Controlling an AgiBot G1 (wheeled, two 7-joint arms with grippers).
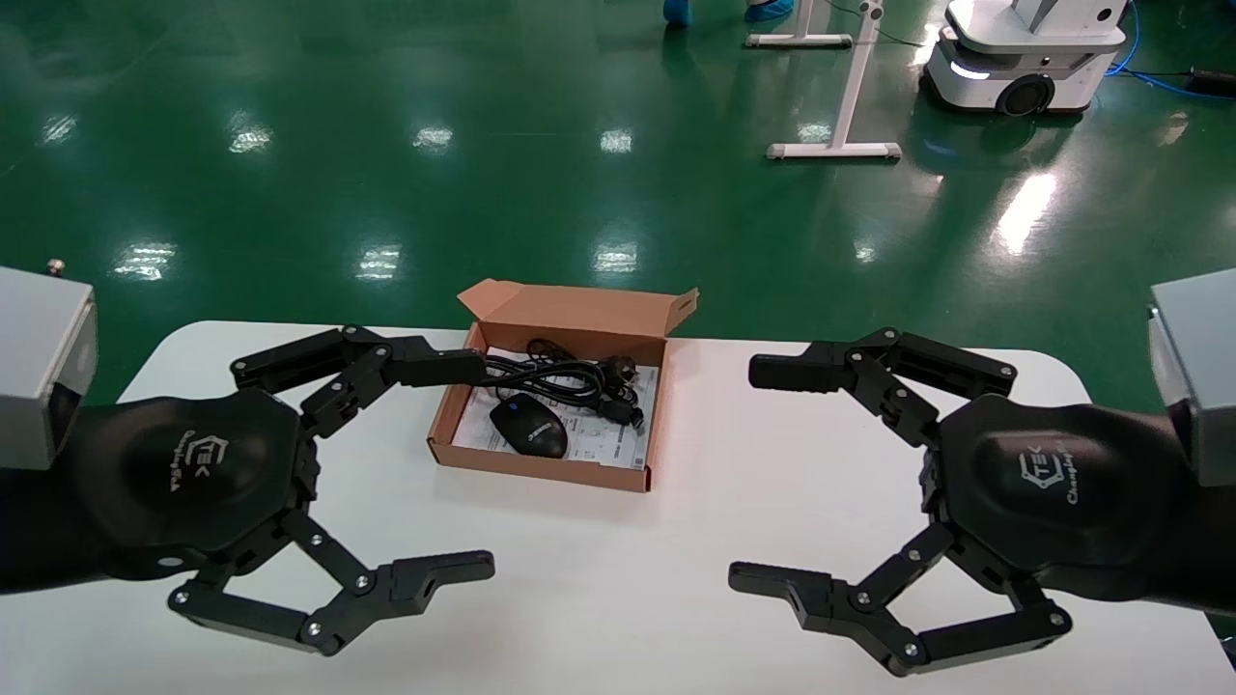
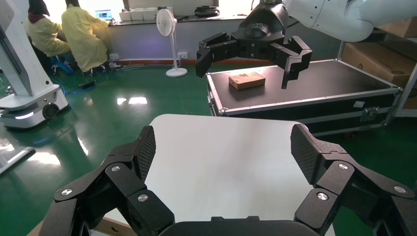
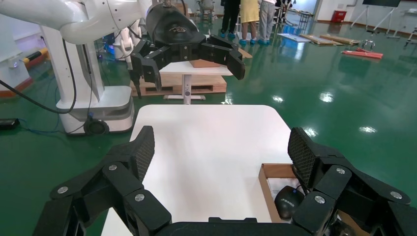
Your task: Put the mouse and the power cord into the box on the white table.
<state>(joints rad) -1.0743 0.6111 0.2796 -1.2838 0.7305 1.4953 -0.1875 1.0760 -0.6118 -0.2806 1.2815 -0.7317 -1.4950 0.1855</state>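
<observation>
The brown cardboard box lies open at the middle back of the white table, its flap lid standing at the far side. Inside it the black mouse rests on the white printed sheet, and the coiled power cord lies behind the mouse. My left gripper hovers open just left of the box, its far finger reaching over the box's left rim. My right gripper hovers open to the right of the box. The right wrist view shows the box's edge and the mouse. Neither gripper holds anything.
Green floor surrounds the table. A white mobile robot base and white stand legs are beyond the far edge. Off the table's right end sits a black flight case with a small carton on it.
</observation>
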